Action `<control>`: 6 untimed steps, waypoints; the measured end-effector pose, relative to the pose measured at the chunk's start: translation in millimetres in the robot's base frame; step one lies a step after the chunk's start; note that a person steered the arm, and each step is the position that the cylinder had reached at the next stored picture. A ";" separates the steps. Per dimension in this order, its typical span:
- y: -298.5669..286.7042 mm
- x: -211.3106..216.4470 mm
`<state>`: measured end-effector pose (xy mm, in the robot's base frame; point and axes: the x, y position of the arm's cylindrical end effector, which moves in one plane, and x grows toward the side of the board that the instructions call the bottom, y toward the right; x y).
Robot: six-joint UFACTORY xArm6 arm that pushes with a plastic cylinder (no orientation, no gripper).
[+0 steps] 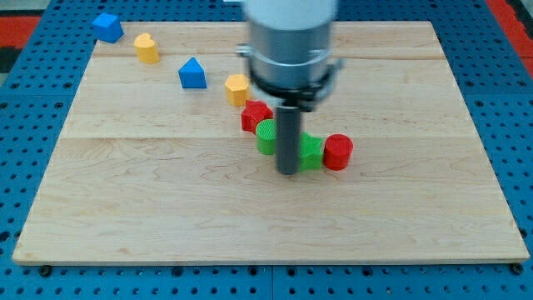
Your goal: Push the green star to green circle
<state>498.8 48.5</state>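
Wooden tabletop (150,208), mid-frame: my tip (288,172) sits between green circle (266,137) on its left and green star (311,152), touching on its right; no hand fitted, nothing held.

Green star (311,152), red circle (338,152) (both ribbed), pale board (150,200).

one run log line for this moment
my tip: between green blocks | green circle block: tip's left, near red block | green star block: tip's right, touching red circle block
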 end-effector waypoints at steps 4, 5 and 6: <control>159.5 -9.6; 147.5 -19.8; 89.8 -15.2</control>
